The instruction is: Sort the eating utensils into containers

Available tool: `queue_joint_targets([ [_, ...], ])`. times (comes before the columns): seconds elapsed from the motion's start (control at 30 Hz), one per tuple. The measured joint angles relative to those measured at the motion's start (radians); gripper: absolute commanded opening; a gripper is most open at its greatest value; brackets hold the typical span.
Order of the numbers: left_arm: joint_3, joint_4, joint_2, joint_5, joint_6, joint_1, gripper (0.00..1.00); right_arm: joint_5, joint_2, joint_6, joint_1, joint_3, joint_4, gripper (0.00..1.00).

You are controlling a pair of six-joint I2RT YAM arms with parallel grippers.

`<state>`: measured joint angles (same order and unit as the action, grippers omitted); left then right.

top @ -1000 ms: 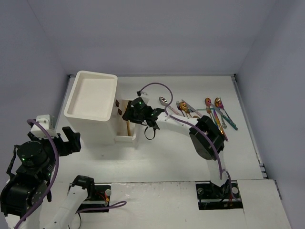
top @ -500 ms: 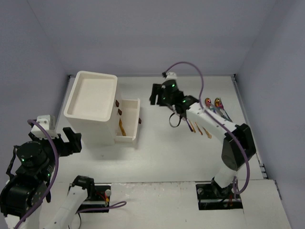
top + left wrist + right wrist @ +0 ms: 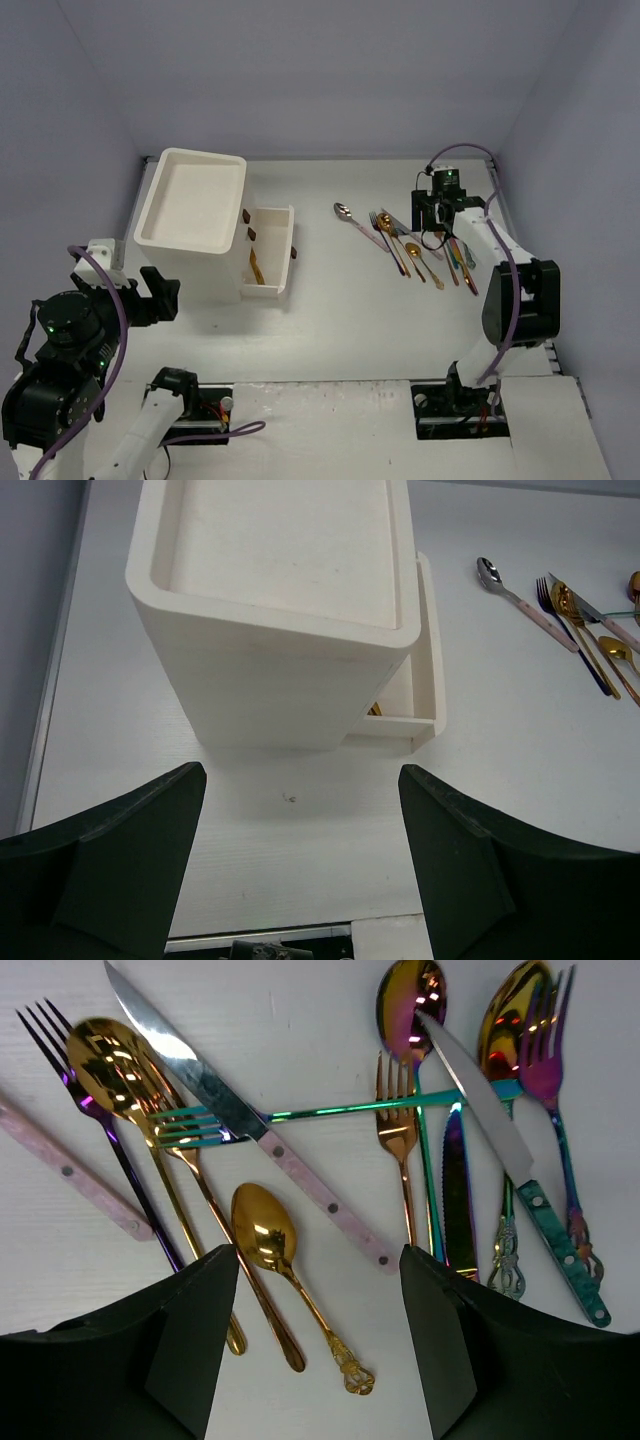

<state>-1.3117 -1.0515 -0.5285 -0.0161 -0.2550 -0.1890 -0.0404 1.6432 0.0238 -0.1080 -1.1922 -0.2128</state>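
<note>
your right claw (image 3: 318, 1290) hangs with jaws apart over the utensils (image 3: 420, 250), which lie in a loose heap on the surface (image 3: 340, 330) at the far right. in the wrist view a small gold spoon (image 3: 262, 1235) shows between its jaws, with a pink-handled knife (image 3: 235, 1115) just beyond. one pink-handled spoon (image 3: 346, 213) lies apart, left of the heap. your left claw (image 3: 300, 810) is spread too, holding nothing, near the white box (image 3: 190, 215) at the left. a drawer (image 3: 290, 240) stands pulled out on the box's right side, with a gold piece (image 3: 256, 268) inside.
</note>
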Motion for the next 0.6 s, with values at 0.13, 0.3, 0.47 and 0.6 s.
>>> queue_joint_targets([
  [0.13,0.006,0.000,0.001,-0.013,0.002,0.000,0.75,0.040,0.111,-0.029,0.009,-0.025,-0.002,0.63],
  [0.3,0.029,0.000,0.006,-0.015,0.008,0.000,0.75,0.076,0.216,-0.051,0.009,-0.037,-0.003,0.63],
  [0.47,0.034,0.000,0.021,-0.016,0.009,0.000,0.75,0.083,0.270,-0.065,0.010,-0.065,-0.004,0.61],
  [0.6,0.039,0.000,0.030,-0.022,0.009,0.000,0.75,0.083,0.282,-0.076,0.012,-0.084,-0.003,0.61],
])
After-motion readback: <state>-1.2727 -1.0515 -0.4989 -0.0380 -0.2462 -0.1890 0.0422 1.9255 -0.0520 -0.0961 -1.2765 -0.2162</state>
